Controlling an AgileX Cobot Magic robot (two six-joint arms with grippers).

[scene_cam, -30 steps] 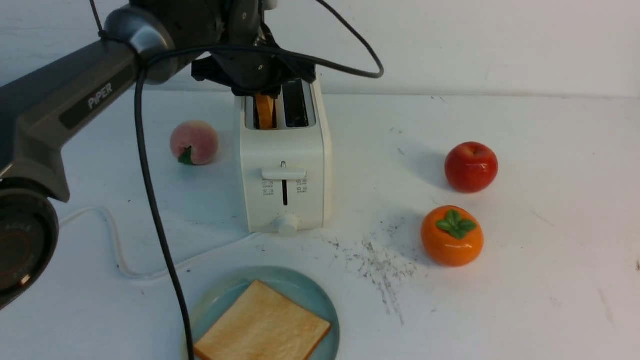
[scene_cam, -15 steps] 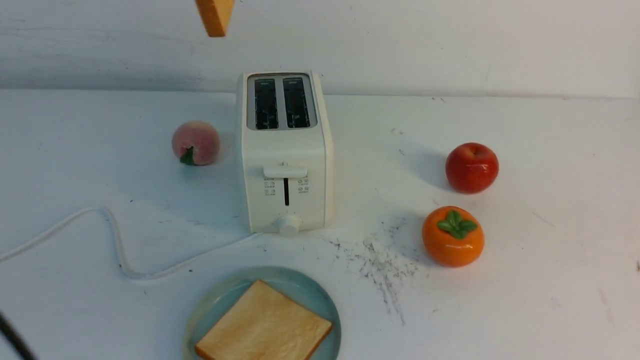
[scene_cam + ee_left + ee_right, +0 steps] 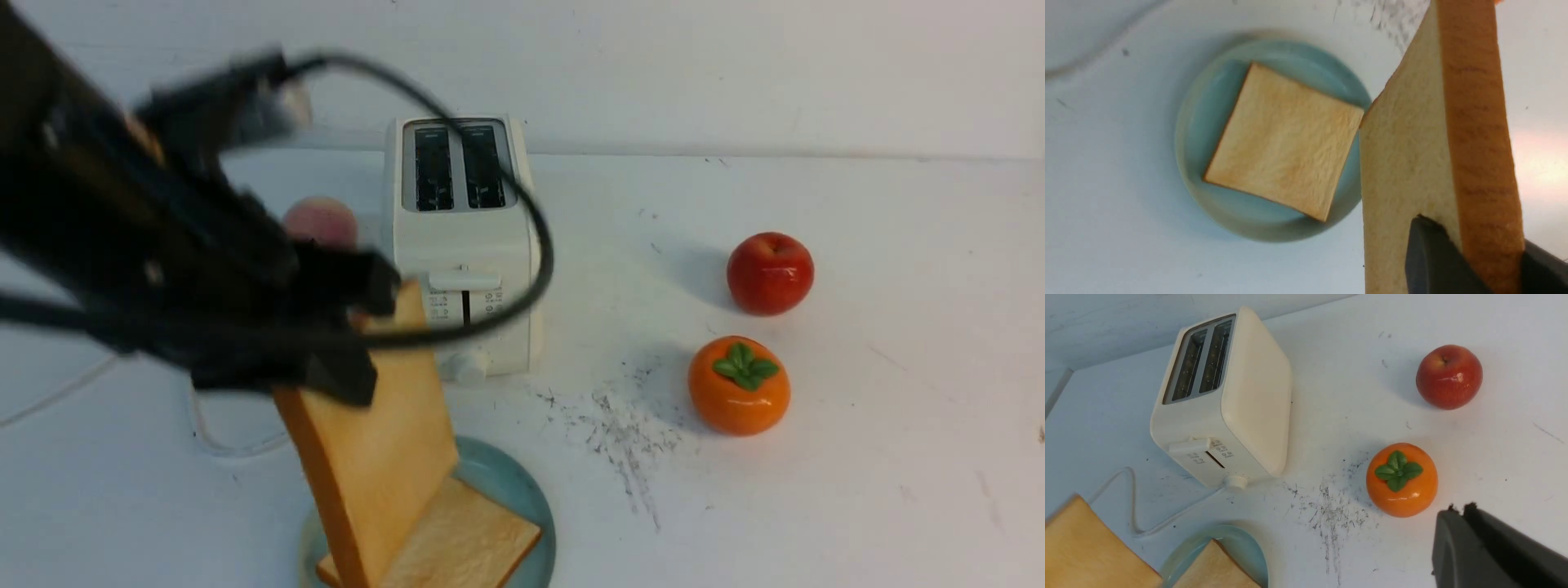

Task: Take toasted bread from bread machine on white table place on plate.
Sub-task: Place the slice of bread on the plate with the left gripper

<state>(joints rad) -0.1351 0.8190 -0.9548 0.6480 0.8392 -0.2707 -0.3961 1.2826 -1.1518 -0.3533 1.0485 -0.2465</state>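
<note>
My left gripper (image 3: 363, 335), blurred, is shut on a slice of toasted bread (image 3: 375, 457) and holds it upright on edge over the plate's left side. In the left wrist view, the black fingers (image 3: 1429, 249) clamp the slice (image 3: 1412, 143) on both faces. A second slice (image 3: 473, 543) lies flat on the pale blue-green plate (image 3: 522, 498) at the front of the white table (image 3: 857, 490). Behind it stands the bread machine (image 3: 461, 245) with both slots empty. My right gripper (image 3: 1459, 508) is shut on nothing, above the table near the orange fruit.
A red apple (image 3: 770, 272) and an orange persimmon (image 3: 739, 384) sit right of the toaster. A peach (image 3: 322, 220) lies left of it, partly hidden by my left arm. The toaster's white cord (image 3: 49, 392) trails across the table's left side.
My left gripper pulled the slice up out of the toaster's left slot, lifted it high, then swung it down and forward to the plate. Both slots now stand empty.
</note>
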